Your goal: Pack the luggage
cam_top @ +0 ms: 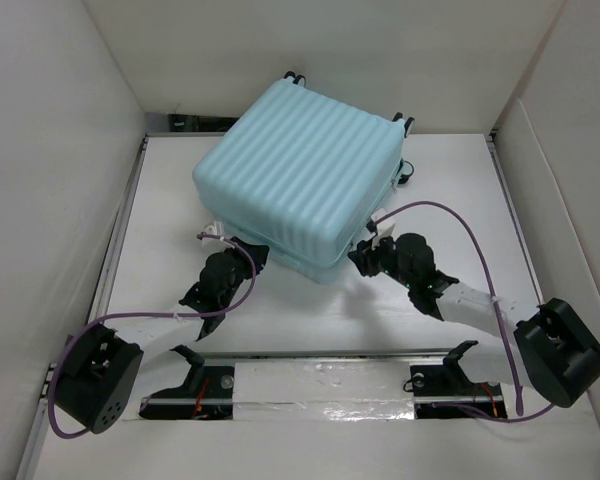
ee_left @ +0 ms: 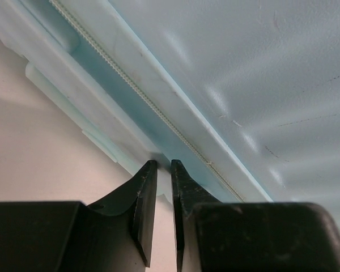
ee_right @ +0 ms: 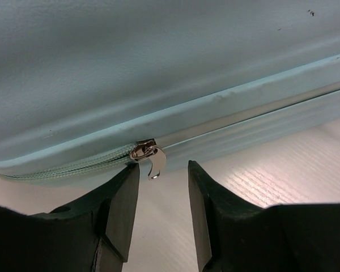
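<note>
Luggage: lies flat on the desk, towards the far middle, ribbed shell up, lid down on the base, caster wheels at the far edge.
Left hand: at the near-left corner, all but closed, only a thin slit between my fingers and nothing in it; tips just beside the zip track.
Right hand: at the near-right side, fingers parted and holding nothing, with the metal zip pull hanging just ahead of the gap.
Zip: left of the slider the teeth look meshed; right of it the seam looks not yet joined, so I judge closing is partway done.
Handling: hard shell, stiff and smooth, likely slippery under my fingers; too broad to span. Light enough, I think, to slide on the desk if I tug sideways.
Where to hold: the small pull tab, pinched flat between my right fingers; it is thin and loose, so it may swing away.
Bracing: my left hand pressing the corner should keep the case from skating.
Risk: losing the tab, or jamming the slider at the corner bend.
</note>
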Available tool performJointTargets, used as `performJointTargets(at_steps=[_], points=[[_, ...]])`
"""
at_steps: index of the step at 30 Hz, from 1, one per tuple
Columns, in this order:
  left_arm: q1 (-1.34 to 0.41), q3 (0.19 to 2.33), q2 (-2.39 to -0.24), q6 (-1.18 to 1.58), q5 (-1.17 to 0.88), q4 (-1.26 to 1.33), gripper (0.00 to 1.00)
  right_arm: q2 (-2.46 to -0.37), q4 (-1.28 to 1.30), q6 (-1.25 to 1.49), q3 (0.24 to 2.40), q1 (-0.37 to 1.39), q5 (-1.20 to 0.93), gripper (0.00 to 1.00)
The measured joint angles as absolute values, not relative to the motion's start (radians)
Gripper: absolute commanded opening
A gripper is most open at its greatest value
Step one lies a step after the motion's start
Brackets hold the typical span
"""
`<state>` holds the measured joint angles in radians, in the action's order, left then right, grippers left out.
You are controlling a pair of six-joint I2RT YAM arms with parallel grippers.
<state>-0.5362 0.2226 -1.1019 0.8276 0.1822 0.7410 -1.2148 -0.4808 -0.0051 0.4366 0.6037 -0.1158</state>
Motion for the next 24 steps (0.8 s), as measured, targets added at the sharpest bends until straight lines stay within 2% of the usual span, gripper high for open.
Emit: performJointTargets(at_steps=[2,8,14,15,24], points=[[-0.536,0.222,-1.102,0.827,0.182,0.742,0.0,-1.227,-0.494,-0.008,0.437,0.604,-0.106,0.42],[-0.535,0.222,-1.1,0.82,0.182,0.745,0.0,-1.227,-0.533,-0.011,0.428,0.606,-0.076,0.26],[-0.535,0.221,-1.102,0.815,0.182,0.755,0.0,-1.204,-0.541,-0.011,0.424,0.618,-0.056,0.07],[-0.538,0.221,-1.103,0.815,0.183,0.758,0.0,-1.204,-0.542,-0.011,0.424,0.62,-0.054,0.01],[-0.555,0.221,-1.134,0.809,0.2,0.802,0.0,-1.169,-0.544,0.033,0.396,0.694,0.06,0.0]])
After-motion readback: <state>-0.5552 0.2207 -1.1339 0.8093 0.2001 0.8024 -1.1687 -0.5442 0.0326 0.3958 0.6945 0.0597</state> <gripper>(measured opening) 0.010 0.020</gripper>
